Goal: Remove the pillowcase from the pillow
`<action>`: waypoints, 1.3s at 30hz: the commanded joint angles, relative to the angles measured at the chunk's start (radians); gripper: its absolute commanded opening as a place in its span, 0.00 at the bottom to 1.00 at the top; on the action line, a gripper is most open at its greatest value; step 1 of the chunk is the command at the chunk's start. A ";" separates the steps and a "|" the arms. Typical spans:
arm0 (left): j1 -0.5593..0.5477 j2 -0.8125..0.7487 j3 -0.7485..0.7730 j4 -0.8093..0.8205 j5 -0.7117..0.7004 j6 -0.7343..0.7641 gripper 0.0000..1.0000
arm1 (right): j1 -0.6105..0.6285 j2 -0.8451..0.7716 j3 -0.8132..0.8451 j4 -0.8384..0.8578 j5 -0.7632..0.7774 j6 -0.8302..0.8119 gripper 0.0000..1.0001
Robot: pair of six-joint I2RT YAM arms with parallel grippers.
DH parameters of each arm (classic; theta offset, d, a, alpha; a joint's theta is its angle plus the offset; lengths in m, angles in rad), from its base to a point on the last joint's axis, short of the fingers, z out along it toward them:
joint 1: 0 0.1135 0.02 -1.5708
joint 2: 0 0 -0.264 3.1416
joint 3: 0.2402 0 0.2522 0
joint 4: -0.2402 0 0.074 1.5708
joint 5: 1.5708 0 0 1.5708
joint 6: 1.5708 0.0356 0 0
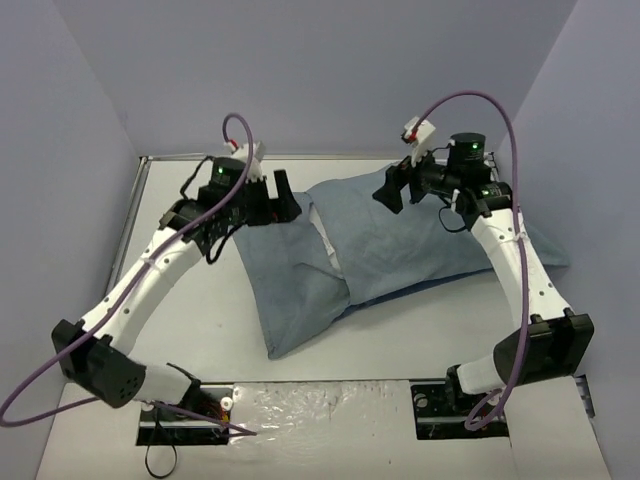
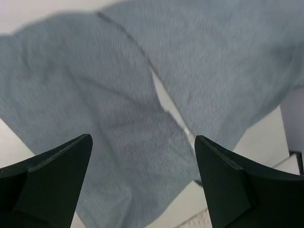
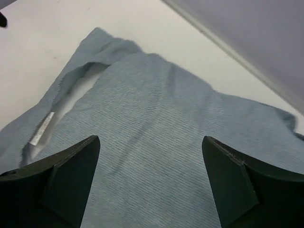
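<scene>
Although both arms are stretched out over the bedding, hardly any of the job looks done from where I stand. The pillowcase point(image 1: 400, 250) lies plain grey-blue side up across the far middle of the white tabletop point(image 1: 200, 310), rumpled and slanting toward the near left. The pillow point(image 1: 325, 240) is inside it, showing only as a thin white sliver through a slit-like opening that runs across the middle of the cover. The left end effector point(image 1: 287, 200) hangs above the far left part of the fabric with its fingers spread wide and nothing between them, and its own camera looks down onto cloth and that white gap. The right end effector point(image 1: 392, 188) is likewise spread apart and empty, poised above the far right half. From its wrist the opening gapes a little, with a small sewn tag point(image 3: 42, 129) just inside the hem. Neither one touches the cloth as far as I can tell. I'd judge that nearly everything remains: a hem has to be pinched, the pillow caught or held back, and the cover drawn right off until the two lie apart.
</scene>
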 commanded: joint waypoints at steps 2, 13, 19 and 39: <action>-0.096 -0.151 -0.211 0.073 0.024 -0.074 0.87 | 0.066 -0.004 -0.049 -0.052 0.066 0.071 0.80; -0.182 -0.047 -0.201 0.173 -0.062 -0.157 0.88 | 0.185 0.123 0.055 -0.043 0.394 0.367 0.77; -0.189 0.047 -0.168 0.175 -0.083 -0.175 0.84 | 0.210 0.113 0.027 -0.008 0.348 0.458 0.79; -0.140 -0.033 -0.387 0.192 -0.224 -0.191 0.02 | 0.415 0.154 0.021 -0.001 0.386 0.519 0.79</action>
